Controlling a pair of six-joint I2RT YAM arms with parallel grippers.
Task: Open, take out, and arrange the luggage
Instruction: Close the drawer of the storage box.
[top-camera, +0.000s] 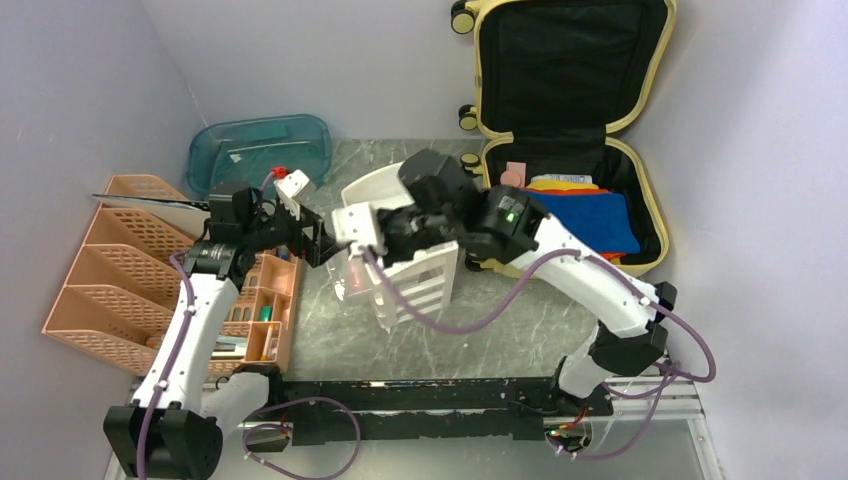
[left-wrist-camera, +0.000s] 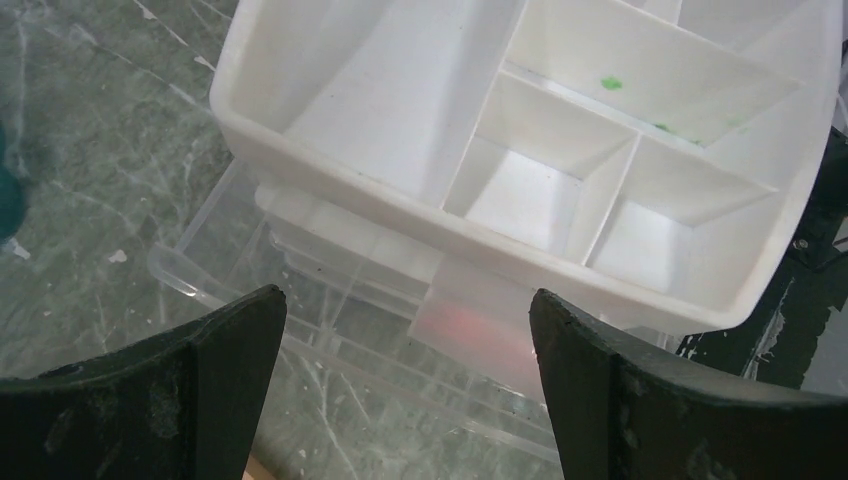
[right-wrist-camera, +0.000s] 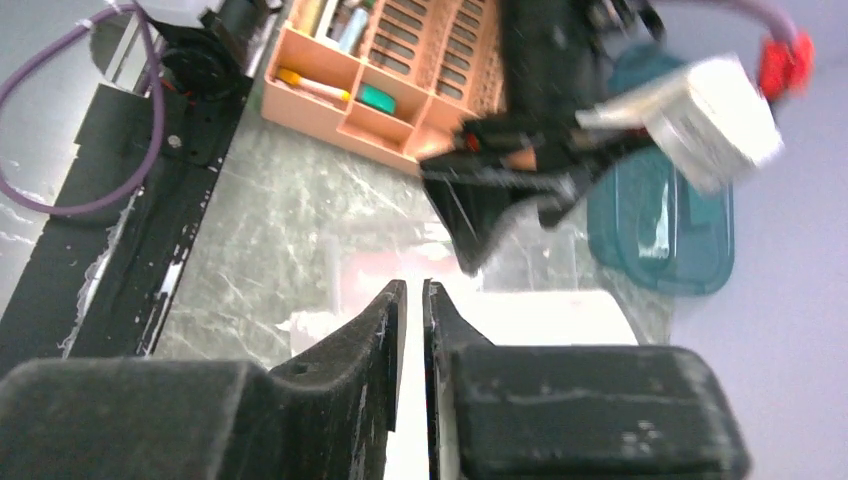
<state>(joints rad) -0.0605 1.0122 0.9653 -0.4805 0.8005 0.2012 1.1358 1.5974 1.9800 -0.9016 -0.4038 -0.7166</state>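
Plainly, the white tray (left-wrist-camera: 380, 120) formed the top of the drawer unit (top-camera: 420, 285). If the right gripper (right-wrist-camera: 412, 300) let go, the tray would stay put. Its jaws were nearly together; whether they pinched the tray's wall I could not tell. The left gripper (left-wrist-camera: 400, 330) gaped wide beside the unit. The luggage (top-camera: 570, 60) lay open right of the unit, lid upright, wheels toward it, long axis seemingly crosswise.

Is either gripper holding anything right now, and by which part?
The left gripper is open and holds nothing. The right gripper is nearly closed at the white tray; whether it pinches the tray's rim cannot be told.
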